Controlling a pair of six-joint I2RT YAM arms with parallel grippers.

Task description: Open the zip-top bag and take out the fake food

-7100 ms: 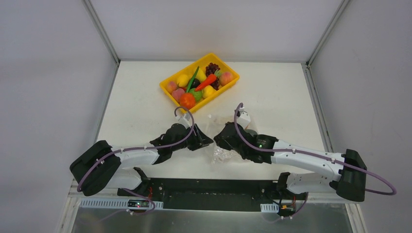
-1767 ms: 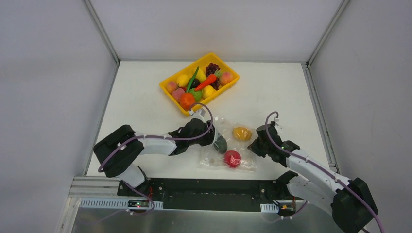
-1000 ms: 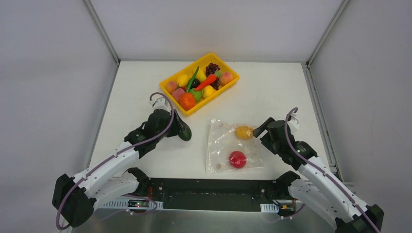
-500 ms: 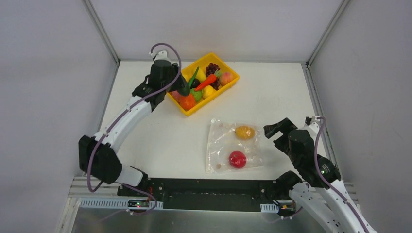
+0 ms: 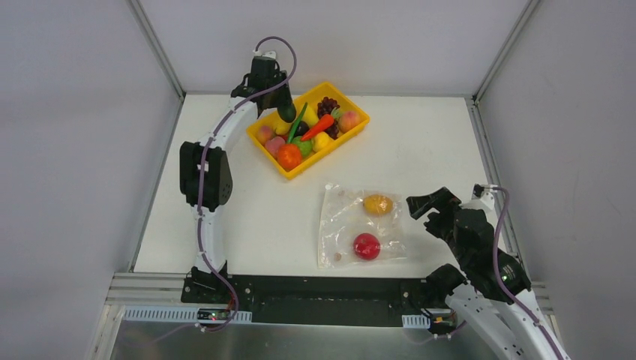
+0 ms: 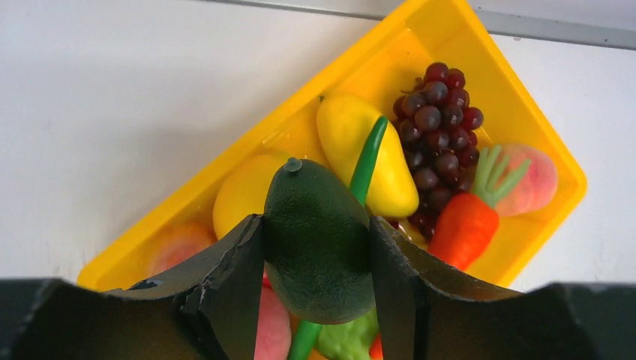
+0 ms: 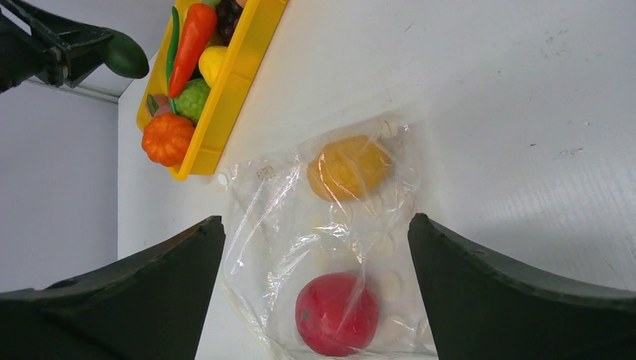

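While the worktop [image 5: 420, 142] carries the yellow tray [image 5: 336, 141] at twelve o'clock, the zip-top bag [image 5: 341, 217] lies flat at five. Over the tray the left claw [image 5: 285, 111] is clamped on a dark green piece [image 6: 315, 240]; the right claw [image 5: 427, 211] gapes at the bag's three. Inside the bag: yellow-orange fruit [image 5: 377, 204], red ball [image 5: 366, 246].

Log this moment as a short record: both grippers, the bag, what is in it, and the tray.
left gripper: shut on the avocado, above the yellow tray
right gripper: open, empty, beside the zip-top bag
zip-top bag: lying flat, touched by neither gripper
inside bag: yellow-orange fruit, red ball
yellow tray: holds grapes, carrot and more fake food
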